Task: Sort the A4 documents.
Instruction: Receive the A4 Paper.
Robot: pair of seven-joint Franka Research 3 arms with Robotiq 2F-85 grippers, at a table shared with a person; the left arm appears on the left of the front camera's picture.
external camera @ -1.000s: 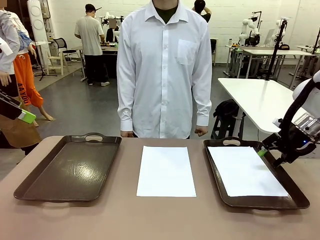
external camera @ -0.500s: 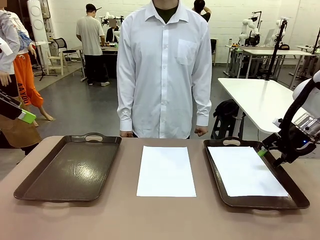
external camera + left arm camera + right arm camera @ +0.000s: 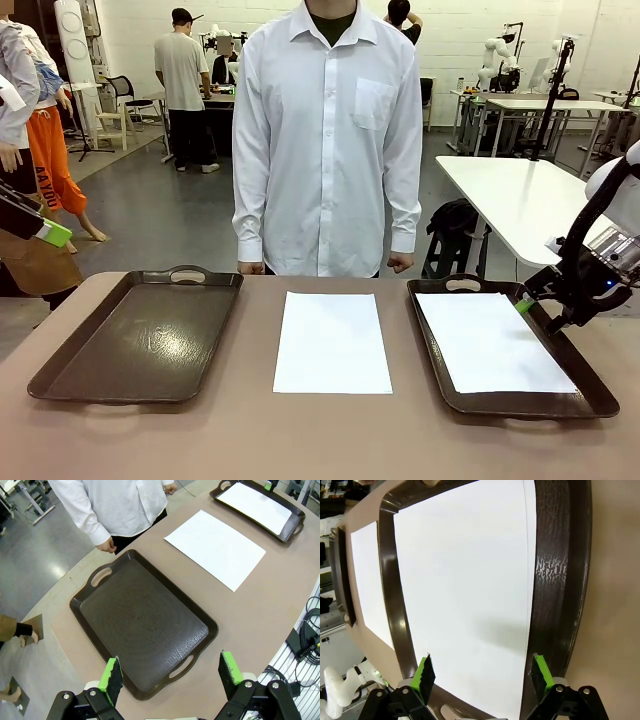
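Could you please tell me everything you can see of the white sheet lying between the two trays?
The plain white rectangular paper sheet is blank, thin and uncreased. It lies flat on the brown tabletop, short edges toward robot and person, between the empty dark brown handled tray and the paper-holding dark brown tray, touching neither. Nothing rests on it.

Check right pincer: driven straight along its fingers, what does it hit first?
Probably the paper in the right tray: the open right pincer points onto it, near the tray's rim. Depth is unclear.
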